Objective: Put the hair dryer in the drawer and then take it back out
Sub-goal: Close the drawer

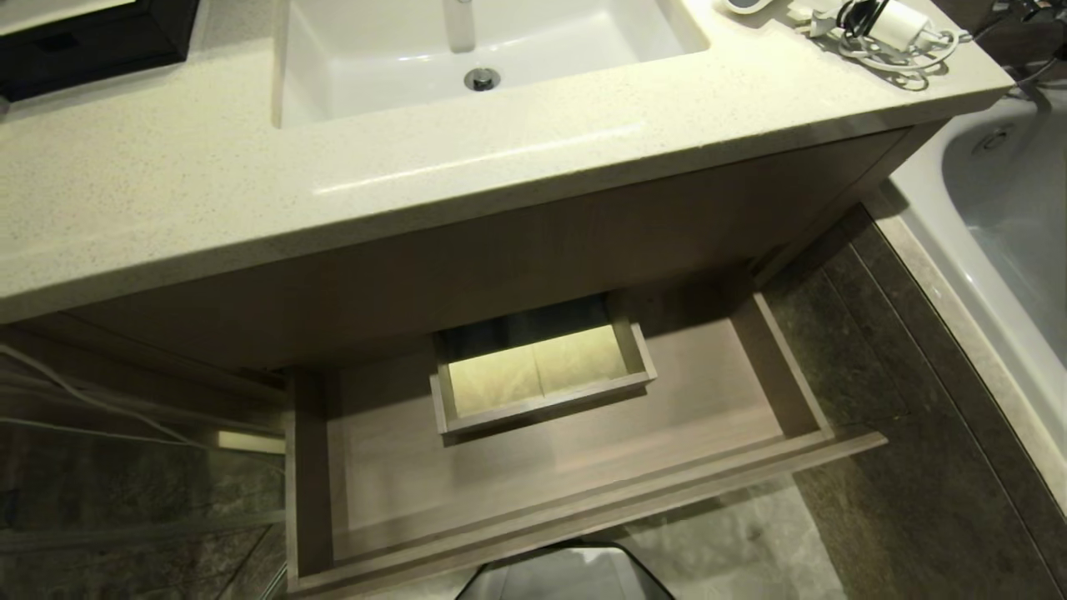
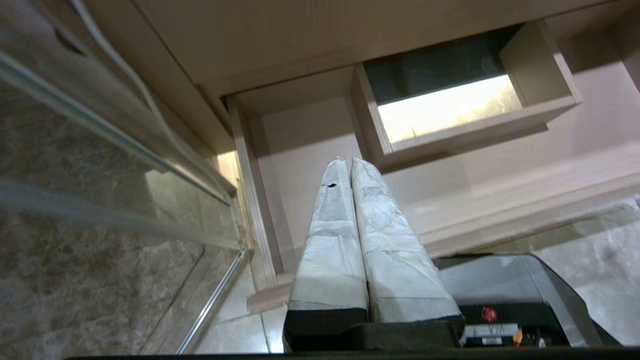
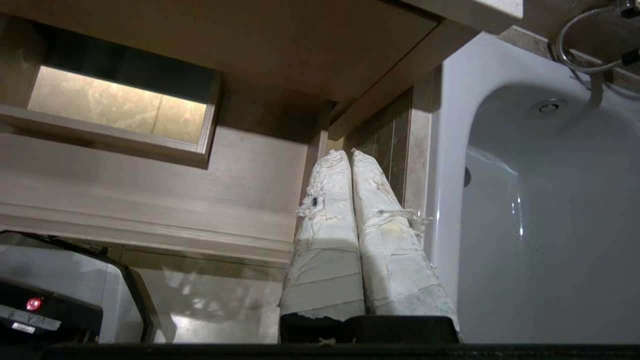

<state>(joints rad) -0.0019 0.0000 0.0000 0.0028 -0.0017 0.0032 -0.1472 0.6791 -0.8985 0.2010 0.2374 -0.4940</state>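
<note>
The white hair dryer (image 1: 899, 23) lies on the countertop's far right corner, its coiled cord beside it. Below the counter the light wood drawer (image 1: 583, 508) stands pulled out, with only its boxed cut-out (image 1: 542, 392) inside. Neither gripper shows in the head view. In the left wrist view my left gripper (image 2: 348, 161) is shut and empty, hovering over the drawer's left inner part (image 2: 310, 150). In the right wrist view my right gripper (image 3: 348, 153) is also shut and empty, at the drawer's right end (image 3: 150, 185), next to the bathtub.
A white sink (image 1: 375, 67) is set in the speckled countertop (image 1: 167, 192). A bathtub (image 1: 1000, 217) borders the vanity on the right and a glass panel (image 1: 125, 500) on the left. My base (image 1: 567, 579) sits just before the drawer front.
</note>
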